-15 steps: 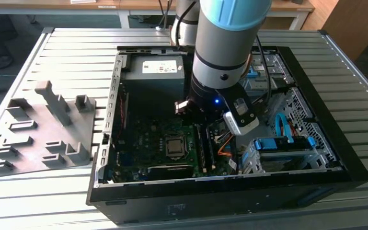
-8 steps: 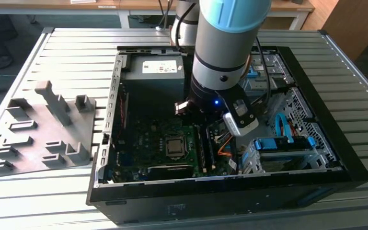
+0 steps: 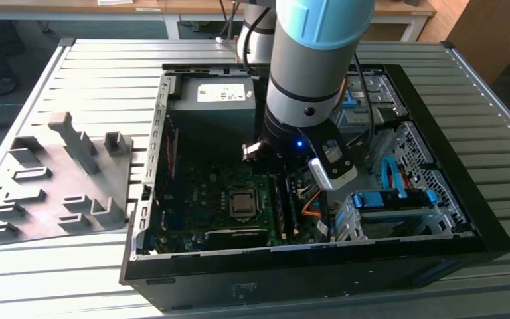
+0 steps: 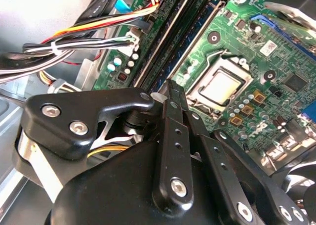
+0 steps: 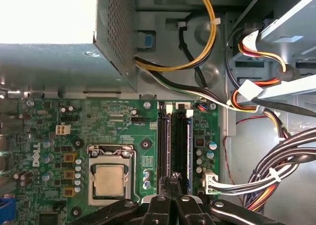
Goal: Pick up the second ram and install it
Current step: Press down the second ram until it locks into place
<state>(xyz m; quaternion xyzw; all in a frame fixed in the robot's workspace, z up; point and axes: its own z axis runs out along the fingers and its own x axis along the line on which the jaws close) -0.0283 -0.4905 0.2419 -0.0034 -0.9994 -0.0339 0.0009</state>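
Matte black metal gripper with jaws closed together, tips on the long black slots of the glossy green board; grey ridged plastic tray well apart.

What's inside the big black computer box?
Inside the computer case: a green motherboard, a silver processor, coloured cables. The gripper covers part of the memory slots.

Ribbed grey metal desk, slats running across the frame, filling most of the exterior view. Grey slotted plastic tray flat on it at left-centre, several upright posts, slots look unfilled. Open black PC case on its side, centre to right of frame, just beside tray, motherboard facing up. Bare slats at top and lower left.
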